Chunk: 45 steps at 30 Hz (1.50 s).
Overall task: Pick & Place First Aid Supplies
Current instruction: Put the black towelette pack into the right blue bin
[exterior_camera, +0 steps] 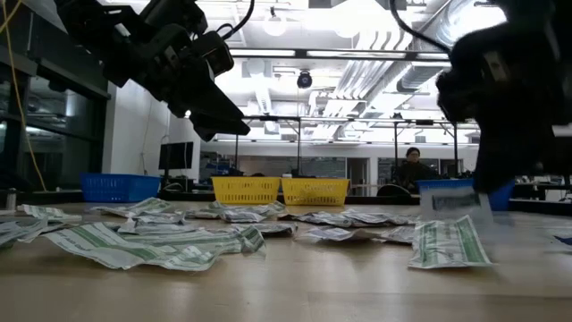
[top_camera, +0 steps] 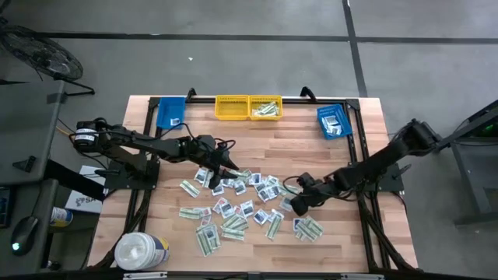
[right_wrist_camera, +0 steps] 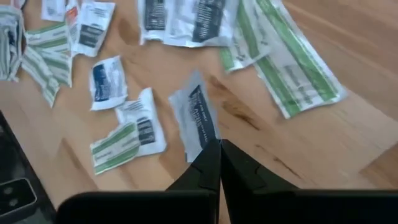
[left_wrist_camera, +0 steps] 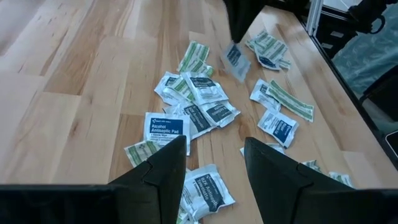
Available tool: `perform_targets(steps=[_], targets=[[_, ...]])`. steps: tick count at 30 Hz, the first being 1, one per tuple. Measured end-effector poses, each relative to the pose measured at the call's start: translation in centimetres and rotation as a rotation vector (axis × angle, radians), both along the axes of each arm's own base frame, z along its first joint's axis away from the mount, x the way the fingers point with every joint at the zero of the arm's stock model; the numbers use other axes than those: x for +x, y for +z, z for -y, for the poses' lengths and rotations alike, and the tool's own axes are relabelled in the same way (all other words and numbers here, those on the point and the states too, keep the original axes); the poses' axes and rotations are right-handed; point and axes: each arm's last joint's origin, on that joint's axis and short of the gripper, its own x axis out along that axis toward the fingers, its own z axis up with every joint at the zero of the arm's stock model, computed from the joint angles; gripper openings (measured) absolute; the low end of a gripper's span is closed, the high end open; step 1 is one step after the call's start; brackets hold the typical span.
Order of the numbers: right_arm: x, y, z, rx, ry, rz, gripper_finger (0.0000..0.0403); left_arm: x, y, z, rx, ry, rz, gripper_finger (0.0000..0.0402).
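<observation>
The first aid supplies (top_camera: pixel 237 206) lie scattered flat over the middle of the wooden table: long green-white strips and small white packets with dark blue print. My right gripper (right_wrist_camera: pixel 219 144) is at the pile's right side (top_camera: pixel 294 205), shut on one small white packet with dark blue print (right_wrist_camera: pixel 196 115). The left wrist view also shows this packet (left_wrist_camera: pixel 235 61), hanging under that gripper. My left gripper (left_wrist_camera: pixel 214 165) hovers open over the pile's far left part (top_camera: pixel 226 167), with nothing between its fingers. My right gripper pinches the small packet by one narrow end (right_wrist_camera: pixel 204 144) between its two fingertips. The fingers slant downward from the table's right side. The packet juts out past the fingertips, tilted, and hangs clear of the table above the other packets.
Two yellow bins (top_camera: pixel 249 107) stand at the far edge, with a blue bin at the far left (top_camera: pixel 171 111) and another at the far right (top_camera: pixel 334 123). A big white round tub (top_camera: pixel 140 250) sits at the near left corner. Bare wood lies near the front edge.
</observation>
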Motion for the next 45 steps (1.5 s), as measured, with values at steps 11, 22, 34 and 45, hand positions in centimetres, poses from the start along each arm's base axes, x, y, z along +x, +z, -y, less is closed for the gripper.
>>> perform_targets(steps=[11, 22, 34, 45], targets=[[1.1, 5.6, -0.2, -0.168, 0.033, -0.123, 0.0000, 0.0, 0.0, 0.0, -0.013, 0.006, -0.004, 0.0162], [-0.4, 9.4, 4.2, -0.472, -0.084, -0.457, 0.0000, 0.0, 0.0, 0.0, -0.036, 0.018, -0.010, 0.0162], [-2.7, 8.6, 12.1, -0.687, -0.317, -0.802, 0.0000, 0.1, 0.0, 1.5, -0.007, -0.008, -0.008, 0.0162], [-4.1, 7.9, 19.4, -0.686, -0.435, -0.919, 0.0000, 0.1, 0.0, 1.5, -0.003, 0.002, -0.009, 0.0162]])
